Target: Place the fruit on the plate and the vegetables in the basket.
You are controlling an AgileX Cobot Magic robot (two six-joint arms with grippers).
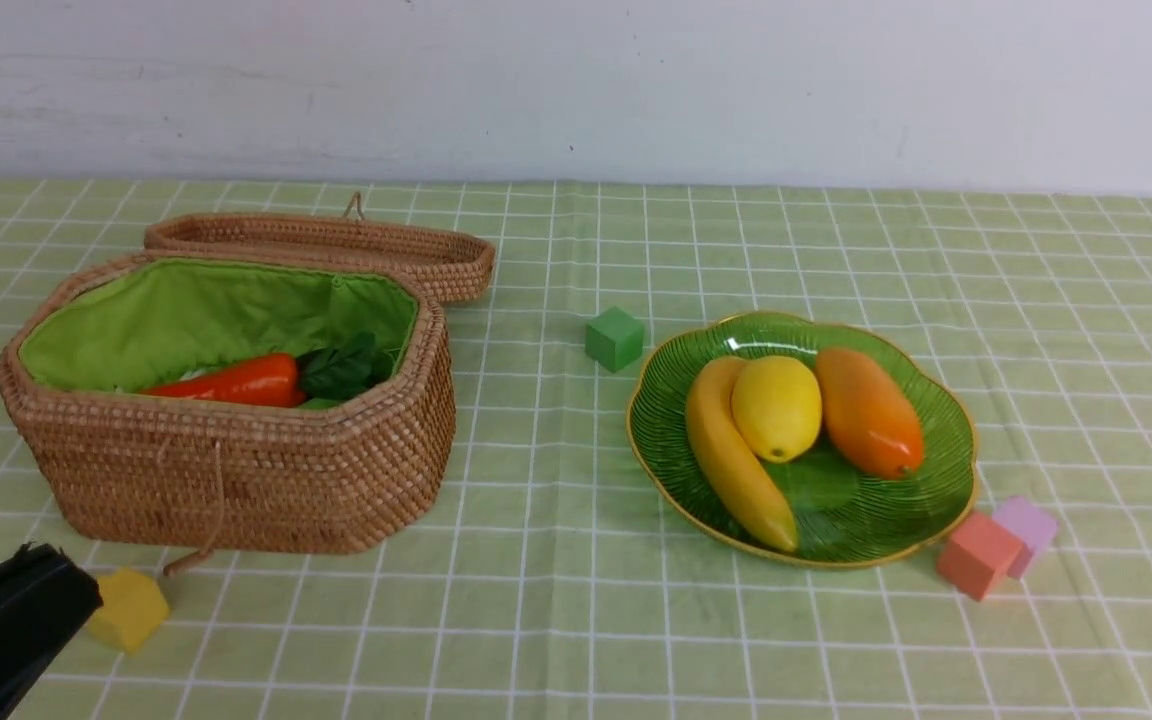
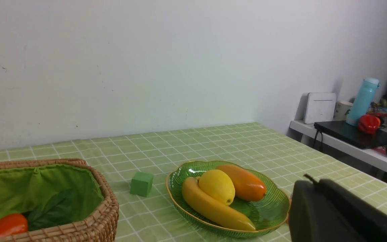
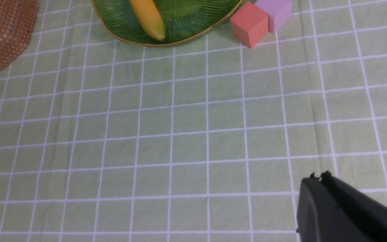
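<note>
The green ribbed plate [image 1: 941, 470] right of centre holds a banana [image 1: 731, 455], a lemon [image 1: 776, 407] and an orange mango [image 1: 868, 410]. In the open wicker basket [image 1: 236, 470] on the left lies a red pepper beside dark green leaves; the other vegetables are hidden. My left gripper [image 1: 61, 565] is shut and empty at the near left corner, beside the basket's front. The right gripper [image 3: 316, 177] is shut and empty, well above bare cloth near the plate; it is out of the front view.
A green cube [image 1: 614, 338] sits between basket and plate. A yellow cube [image 1: 128, 608] lies beside my left gripper. Pink [image 1: 976, 555] and lilac [image 1: 1028, 525] cubes touch the plate's right front. The basket lid [image 1: 336, 245] lies open behind it. A side shelf [image 2: 348, 148] holds clutter.
</note>
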